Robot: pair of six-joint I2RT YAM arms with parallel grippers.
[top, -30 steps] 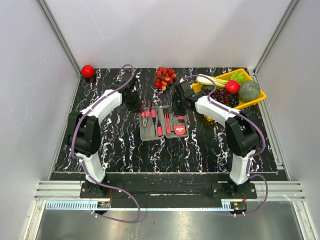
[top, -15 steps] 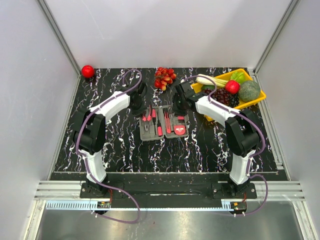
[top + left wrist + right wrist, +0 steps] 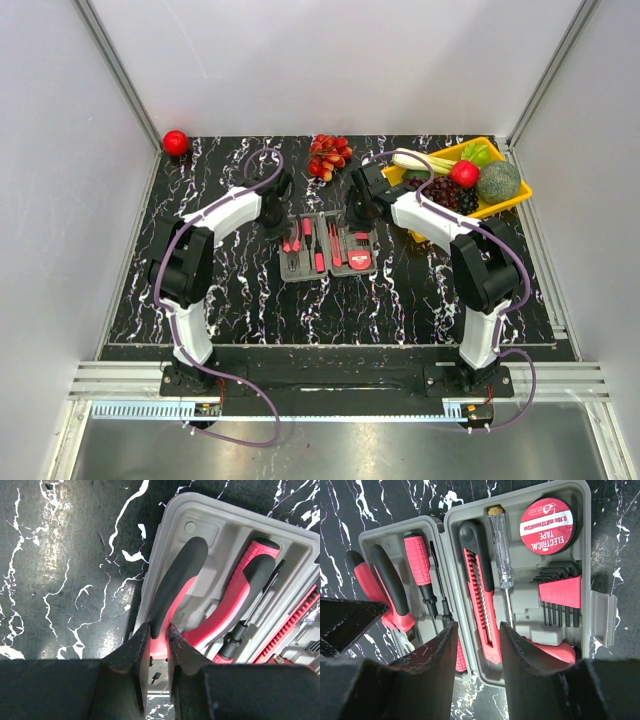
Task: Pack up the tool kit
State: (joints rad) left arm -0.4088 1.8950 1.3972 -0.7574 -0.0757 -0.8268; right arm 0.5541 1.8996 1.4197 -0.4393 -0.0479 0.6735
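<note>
Clamped shut, the left tool [image 3: 157, 630] pinches one black-and-red grip of the red-handled pliers [image 3: 175, 580]. In the left wrist view I see its two fingers pressing that grip from both sides at the lower middle of the frame. The pliers lie along the outermost compartment of the open grey moulded plastic case [image 3: 165, 525].

From the top camera the case sits flat in the middle of the black white-veined tabletop [image 3: 230, 290], between my two arms. The right tool [image 3: 478, 627] hangs over the case at the lower middle of the right wrist frame, released, with its jaws apart and nothing gripped. I cannot tell whether its tips touch the plastic.

Inside the case I can make out:
- a round red tape roll [image 3: 547, 526] at upper right, labelled "ELECTRICAL TAPE" in white, with a finer line of print above that I can't read reliably
- a red holder of black hex keys [image 3: 560, 592] just below the roll
- a clear-handled screwdriver [image 3: 500, 545]
- a red-and-black utility knife [image 3: 477, 575]
- a red ribbed-handle screwdriver [image 3: 417, 557]

Well apart from the case, at the top camera's upper right, stands a yellow tray of fruit [image 3: 520, 192].
</note>
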